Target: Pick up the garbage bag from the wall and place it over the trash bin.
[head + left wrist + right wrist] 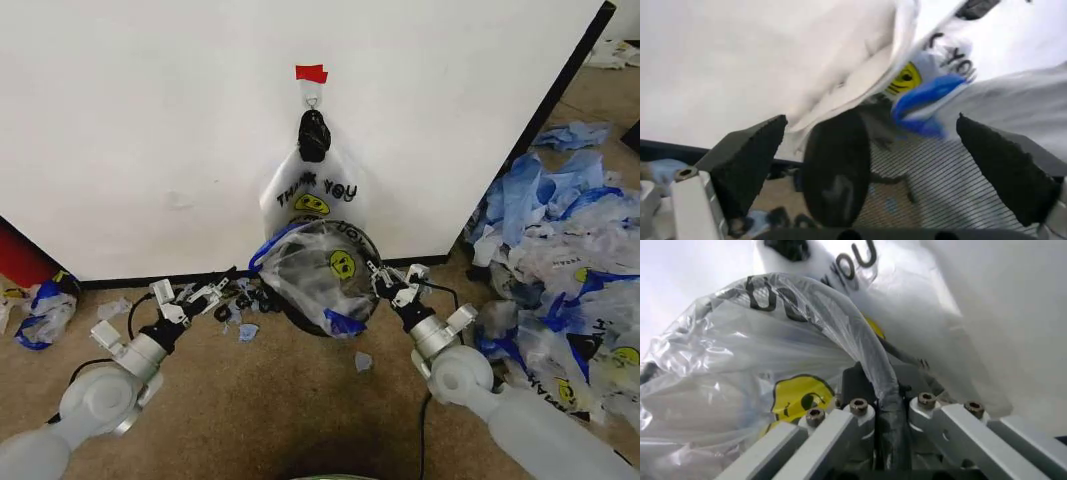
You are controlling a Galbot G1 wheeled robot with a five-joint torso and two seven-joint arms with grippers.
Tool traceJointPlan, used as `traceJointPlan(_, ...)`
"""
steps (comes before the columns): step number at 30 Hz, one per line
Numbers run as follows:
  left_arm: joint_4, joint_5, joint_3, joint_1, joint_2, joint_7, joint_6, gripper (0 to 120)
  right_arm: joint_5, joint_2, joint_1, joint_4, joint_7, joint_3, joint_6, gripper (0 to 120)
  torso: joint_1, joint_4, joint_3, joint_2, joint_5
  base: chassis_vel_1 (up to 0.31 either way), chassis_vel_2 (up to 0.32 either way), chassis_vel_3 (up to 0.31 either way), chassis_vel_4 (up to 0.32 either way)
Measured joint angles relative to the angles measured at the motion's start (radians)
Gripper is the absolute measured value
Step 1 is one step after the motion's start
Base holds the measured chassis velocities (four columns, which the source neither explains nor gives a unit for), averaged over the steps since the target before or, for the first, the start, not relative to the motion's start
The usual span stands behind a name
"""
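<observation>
**Observer:** Where is the bag?

**Operator:** I see the garbage bag (325,268) draped over the trash bin (300,312), which I hold up in the air under the hanging "THANK YOU" bag (312,195). My right gripper (387,282) is pinching the bag film against the bin's right rim, I judge to hold it stretched.

**Observer:** The left?

**Operator:** My left gripper (222,290) is spread wide just left of the bin, holding nothing.

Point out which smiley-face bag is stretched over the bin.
The see-through garbage bag draped over the black trash bin, right claw at its rim; the white "THANK YOU" bag hangs on the wall.
</observation>
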Motion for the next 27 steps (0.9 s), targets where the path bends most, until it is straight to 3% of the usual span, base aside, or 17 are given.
traceJointPlan(3,-0.037,0.048,0.005,0.026,-0.006,-0.073,-0.059,100,-0.001,0.028,-0.017,0.045,0.086,0.005,0.038,1,0.000,-0.0002,0.000,0.000,-0.0002,0.000,0.000,0.000,0.000)
traceJointPlan(12,-0.077,0.079,0.008,0.055,0.004,-0.152,-0.130,100,-0.066,0.118,-0.040,0.076,0.200,0.007,0.122,1,0.000,0.0000,0.000,0.000,0.0005,0.000,0.000,0.000,0.000)
traceJointPlan(27,-0.277,0.206,0.036,0.067,0.010,-0.326,-0.142,100,-0.479,0.157,-0.036,0.023,0.228,0.016,0.174,1,0.000,-0.0001,0.000,0.000,0.0005,0.000,0.000,0.000,0.000)
